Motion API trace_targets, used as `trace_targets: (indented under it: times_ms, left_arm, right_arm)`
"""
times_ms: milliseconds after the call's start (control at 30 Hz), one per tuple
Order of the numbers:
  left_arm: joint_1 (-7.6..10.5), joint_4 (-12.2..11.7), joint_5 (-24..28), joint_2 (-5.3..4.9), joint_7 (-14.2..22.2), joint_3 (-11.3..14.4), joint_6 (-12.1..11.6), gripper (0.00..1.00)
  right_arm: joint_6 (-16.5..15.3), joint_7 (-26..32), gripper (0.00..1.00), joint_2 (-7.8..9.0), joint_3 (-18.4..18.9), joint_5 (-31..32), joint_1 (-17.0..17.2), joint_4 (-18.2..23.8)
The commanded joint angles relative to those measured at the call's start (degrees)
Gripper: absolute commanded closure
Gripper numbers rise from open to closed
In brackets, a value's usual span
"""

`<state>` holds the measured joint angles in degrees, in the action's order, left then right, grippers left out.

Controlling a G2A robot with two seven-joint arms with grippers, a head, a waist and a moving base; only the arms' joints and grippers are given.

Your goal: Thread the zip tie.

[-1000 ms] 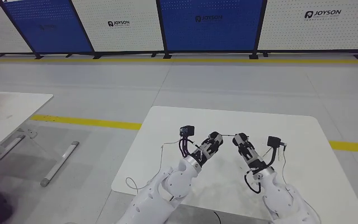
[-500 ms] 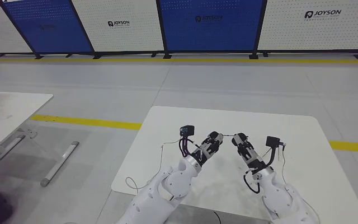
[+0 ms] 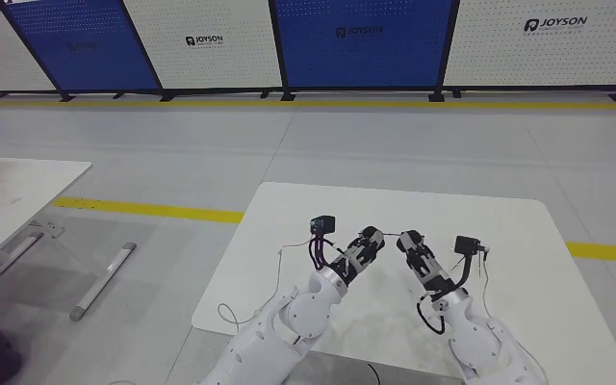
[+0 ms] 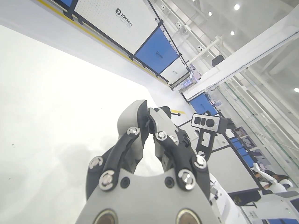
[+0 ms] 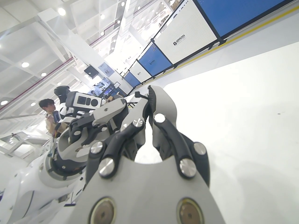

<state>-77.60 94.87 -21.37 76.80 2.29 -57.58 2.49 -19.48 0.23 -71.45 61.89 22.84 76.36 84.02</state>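
Right gripper [image 5: 147,100] is clenched on the zip tie [image 5: 138,93], head end seen protruding past the jaws. Left gripper [image 4: 147,115] is clamped on its strip at 9 o'clock, above the table [image 3: 318,207]. Tie is judged light, thin, springy, slippery; hold is best taken close behind head and near tail tip.

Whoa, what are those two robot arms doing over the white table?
The robot is working on a zip tie. Its right gripper is shut on the zip tie, with the small square head end poking out past its tips. The left gripper is shut too, and sits close beside the right one over the white table. It is too small to tell whether the left one also pinches the strap, or whether the strap has gone through the head.
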Motion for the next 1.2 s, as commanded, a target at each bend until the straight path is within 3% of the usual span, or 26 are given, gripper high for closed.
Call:
trace_targets:
  times_ms: [0,500,533,567,600,1033,1067,1100,1167]
  left_arm:
    - [-0.03,-0.06,0.04,0.00,0.01,-0.02,-0.11,1.00]
    - [-0.98,0.63,0.15,-0.37,1.85,-0.59,-2.10,1.00]
    - [-0.98,0.62,0.21,-0.37,1.79,-0.63,-2.00,1.00]
    - [-0.96,0.59,0.25,-0.37,1.74,-0.66,-1.90,1.00]
    - [-0.94,0.58,0.30,-0.36,1.69,-0.66,-1.81,1.00]
    - [-1.01,0.87,1.44,-0.18,0.15,-0.59,-0.54,1.00]
    - [-1.19,1.11,2.91,-0.09,-0.55,-0.83,-0.64,1.00]
    - [-1.30,1.24,4.11,-0.04,-0.92,-1.08,-0.75,1.00]
    - [-1.58,1.64,6.86,0.10,-2.35,-1.87,-1.26,1.00]
  right_arm:
    - [0.00,-0.03,1.00,-0.02,0.02,0.06,0.04,-0.05]
    - [0.00,1.85,1.00,0.21,-0.17,-0.41,0.23,0.73]
    - [0.00,1.83,0.96,0.23,-0.08,-0.68,0.28,0.72]
    - [0.00,1.81,0.67,0.24,0.01,-0.90,0.32,0.72]
    - [0.00,1.79,0.56,0.25,0.09,-1.11,0.35,0.73]
    - [0.00,1.31,0.53,0.33,0.68,-1.86,0.90,1.55]
    - [0.00,1.11,0.50,0.36,0.81,-1.76,1.04,1.72]
    - [0.00,0.78,0.41,0.40,1.01,-1.60,1.23,1.79]
    - [0.00,-0.26,0.37,0.52,1.57,-0.53,1.74,1.76]
